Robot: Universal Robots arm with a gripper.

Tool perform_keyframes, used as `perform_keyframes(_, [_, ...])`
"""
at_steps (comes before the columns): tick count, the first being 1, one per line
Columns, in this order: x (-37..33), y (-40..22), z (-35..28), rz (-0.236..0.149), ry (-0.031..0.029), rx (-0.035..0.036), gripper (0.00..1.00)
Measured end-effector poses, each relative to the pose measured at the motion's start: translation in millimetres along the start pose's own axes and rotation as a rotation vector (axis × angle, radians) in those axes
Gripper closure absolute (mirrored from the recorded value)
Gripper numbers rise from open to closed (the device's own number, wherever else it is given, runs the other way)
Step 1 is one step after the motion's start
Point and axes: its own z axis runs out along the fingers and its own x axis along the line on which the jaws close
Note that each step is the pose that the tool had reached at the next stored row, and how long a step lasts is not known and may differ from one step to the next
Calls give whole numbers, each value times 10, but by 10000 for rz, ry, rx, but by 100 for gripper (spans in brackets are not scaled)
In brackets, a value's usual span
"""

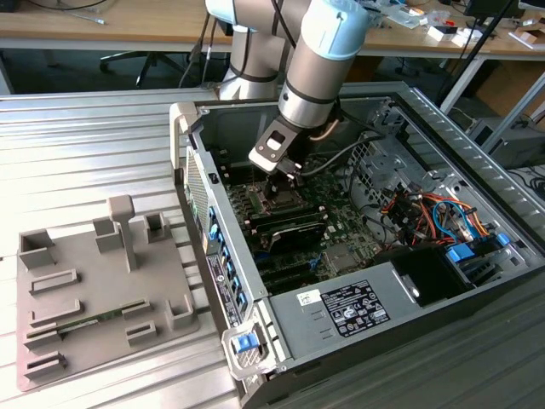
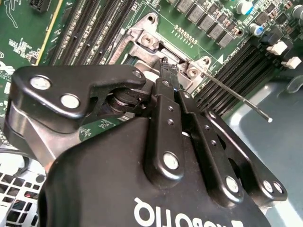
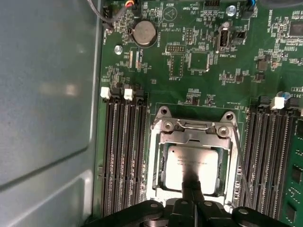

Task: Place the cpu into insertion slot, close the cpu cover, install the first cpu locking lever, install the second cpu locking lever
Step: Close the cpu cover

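A work table of ribbed, pale grey metal slats spans the foreground, evenly and brightly lit. Behind it runs a long light wooden desk, with the wheeled base of an office chair in the dark space beneath. Toward the exterior view's right, a slanted pale desk leg stands beside what may be a brown cardboard box.

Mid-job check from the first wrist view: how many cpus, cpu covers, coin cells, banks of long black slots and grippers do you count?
cpu: 1
cpu cover: 1
coin cell: 1
long black slot banks: 2
gripper: 1
Total: 6
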Motion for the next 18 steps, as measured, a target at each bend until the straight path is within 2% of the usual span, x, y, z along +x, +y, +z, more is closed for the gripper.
perform_keyframes(8, [0,11,-4,-96,-5,0,89])
perform_keyframes(12, [-12,136,-36,-96,-6,10,89])
perform_keyframes(15, [-15,180,-76,-96,-1,13,89])
perform_keyframes(17, [-16,196,-121,-96,0,17,89])
perform_keyframes(18, [-17,204,-165,-97,4,22,89])
